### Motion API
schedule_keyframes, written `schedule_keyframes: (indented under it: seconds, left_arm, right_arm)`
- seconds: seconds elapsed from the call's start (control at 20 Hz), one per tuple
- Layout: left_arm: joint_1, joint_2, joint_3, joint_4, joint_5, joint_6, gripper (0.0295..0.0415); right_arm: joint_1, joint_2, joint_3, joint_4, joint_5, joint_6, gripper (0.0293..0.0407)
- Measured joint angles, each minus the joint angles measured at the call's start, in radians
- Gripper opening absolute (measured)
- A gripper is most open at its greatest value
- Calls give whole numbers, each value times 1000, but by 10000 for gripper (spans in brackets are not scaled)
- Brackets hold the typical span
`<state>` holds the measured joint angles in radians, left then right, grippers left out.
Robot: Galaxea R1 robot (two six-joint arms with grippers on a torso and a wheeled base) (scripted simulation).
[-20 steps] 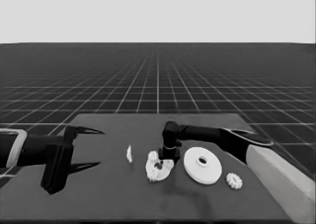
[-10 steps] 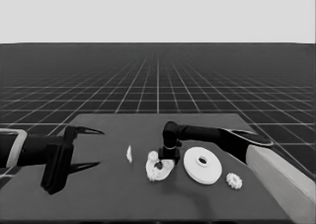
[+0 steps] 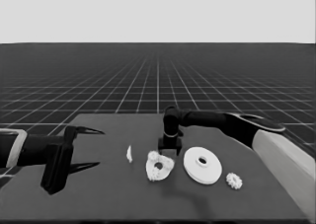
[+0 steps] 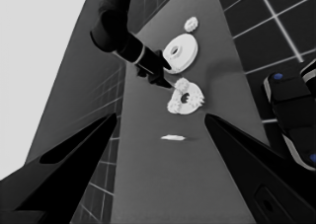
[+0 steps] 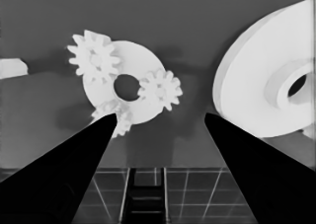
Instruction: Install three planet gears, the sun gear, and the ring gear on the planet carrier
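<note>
The right gripper (image 3: 169,146), fingers apart and empty, had risen slightly above the smaller round part (image 3: 159,166), which carried three gears (image 5: 159,89). The larger round part (image 3: 203,165) and a fourth gear (image 3: 234,180) lay unmoved to its right. The left gripper (image 3: 86,150) waited, fingers apart, at the table's (image 3: 113,199) left end.

three gears (image 5: 159,89) on smaller round part (image 3: 159,166) — flat

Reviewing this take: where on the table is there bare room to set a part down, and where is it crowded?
Bare table lies behind the larger round part, and between the thin white piece and the parked left claw. Crowded: the smaller round part with three gears, under the right claw; a loose gear beyond.
</note>
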<state>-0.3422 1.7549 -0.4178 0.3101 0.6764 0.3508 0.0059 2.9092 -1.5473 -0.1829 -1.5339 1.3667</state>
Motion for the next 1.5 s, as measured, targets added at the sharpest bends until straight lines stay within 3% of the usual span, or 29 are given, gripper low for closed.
schedule_keyframes:
  seconds: [0.05,0.1,0.2,0.5,0.55,0.65,1.0,1.1,1.15,1.5]
  left_arm:
    - [0,0,0,0,0,0,385]
    - [0,0,0,0,0,0,385]
    - [0,0,0,0,0,0,385]
    - [0,0,0,0,0,0,385]
    - [0,0,0,0,0,0,385]
    - [0,0,0,0,0,0,385]
    - [0,0,0,0,0,0,385]
    - [0,0,0,0,0,0,385]
    - [0,0,0,0,0,0,385]
    - [0,0,0,0,0,0,385]
  right_arm:
    - [-3,-262,395,-6,-3,34,385]
    - [-6,-554,551,-5,11,-50,385]
    - [-7,-801,534,6,50,-271,385]
    - [-6,-882,466,21,74,-412,385]
    - [-103,-865,433,-61,135,-420,385]
    - [-200,-835,376,-130,196,-430,385]
    - [-242,-814,338,-161,228,-438,385]
    - [-243,-814,337,-162,228,-438,314]
    - [-242,-814,337,-162,228,-438,310]
    - [-242,-814,337,-162,228,-438,310]
